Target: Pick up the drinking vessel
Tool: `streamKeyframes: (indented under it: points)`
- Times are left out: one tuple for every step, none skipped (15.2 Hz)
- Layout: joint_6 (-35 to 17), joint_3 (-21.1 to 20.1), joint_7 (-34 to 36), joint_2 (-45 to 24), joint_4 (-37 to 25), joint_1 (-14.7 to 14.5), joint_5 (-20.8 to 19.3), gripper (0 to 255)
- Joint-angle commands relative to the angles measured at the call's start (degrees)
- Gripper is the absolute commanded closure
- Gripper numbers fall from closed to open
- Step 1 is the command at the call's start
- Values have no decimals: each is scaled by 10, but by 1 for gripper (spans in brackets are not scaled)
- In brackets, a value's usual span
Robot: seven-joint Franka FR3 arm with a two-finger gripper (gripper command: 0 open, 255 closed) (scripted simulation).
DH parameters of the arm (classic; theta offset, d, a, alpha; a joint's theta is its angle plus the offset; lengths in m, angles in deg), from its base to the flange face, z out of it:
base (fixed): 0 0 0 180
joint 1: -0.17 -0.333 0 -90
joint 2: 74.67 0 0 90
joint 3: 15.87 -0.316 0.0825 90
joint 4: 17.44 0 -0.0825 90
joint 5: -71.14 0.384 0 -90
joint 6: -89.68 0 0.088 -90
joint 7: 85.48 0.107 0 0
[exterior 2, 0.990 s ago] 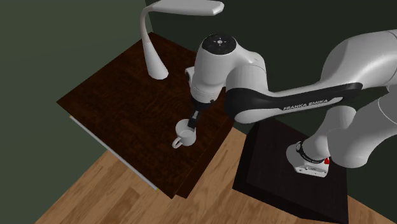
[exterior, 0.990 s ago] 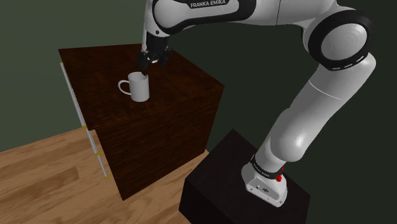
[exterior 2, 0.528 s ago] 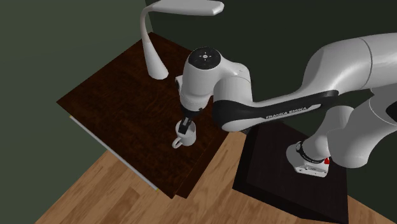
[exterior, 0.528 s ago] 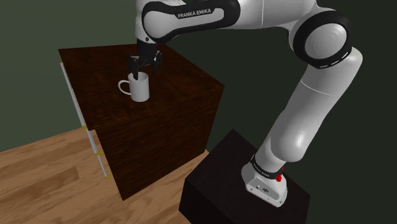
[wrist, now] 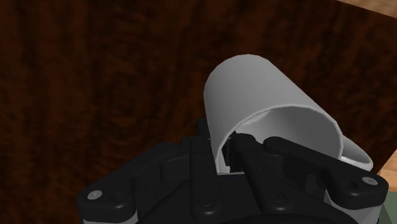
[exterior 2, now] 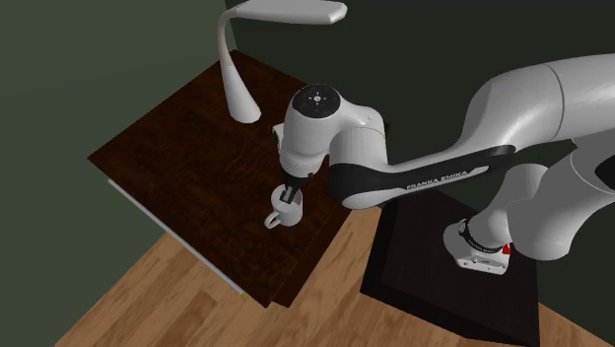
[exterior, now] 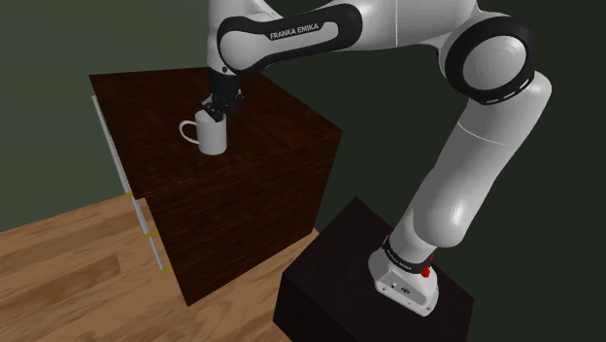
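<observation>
Grips with the black claw [exterior: 216, 109] [exterior 2: 288, 194] [wrist: 224, 149] the wall of the white mug [exterior: 212, 138] [exterior 2: 286, 214] [wrist: 254, 89]: one finger inside the rim, the other outside, both pressed on it. Has the mug upright on the dark wooden desk [exterior: 136, 97] [exterior 2: 177, 138], just below the claw, handle on the side away from it.

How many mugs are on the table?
1. The white mug stands upright on the dark wooden table, apart from the white lamp, with the gripper clasping its rim. None seems hidden.
</observation>
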Motion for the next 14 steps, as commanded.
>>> streamKeyframes:
  points:
    - [0, 0, 0, 0, 0, 0, 0, 255]
    - [0, 0, 0, 0, 0, 0, 0, 255]
    - [0, 0, 0, 0, 0, 0, 0, 255]
    - [0, 0, 0, 0, 0, 0, 0, 255]
    - [0, 0, 0, 0, 0, 0, 0, 255]
    - [0, 0, 0, 1, 1, 0, 0, 255]
    - [7, 0, 0, 2, -5, 0, 1, 255]
    - [15, 0, -1, 4, -11, 0, 1, 255]
    - [22, 0, -1, 5, -17, 0, 2, 255]
    - [30, 0, -2, 6, -24, 0, 2, 255]
    - [37, 0, -2, 7, -30, 0, 2, 255]
    - [45, 0, -2, 8, -37, 0, 3, 255]
    - [52, 0, -3, 9, -44, 0, 3, 255]
    - [60, 0, -3, 9, -51, 0, 3, 255]
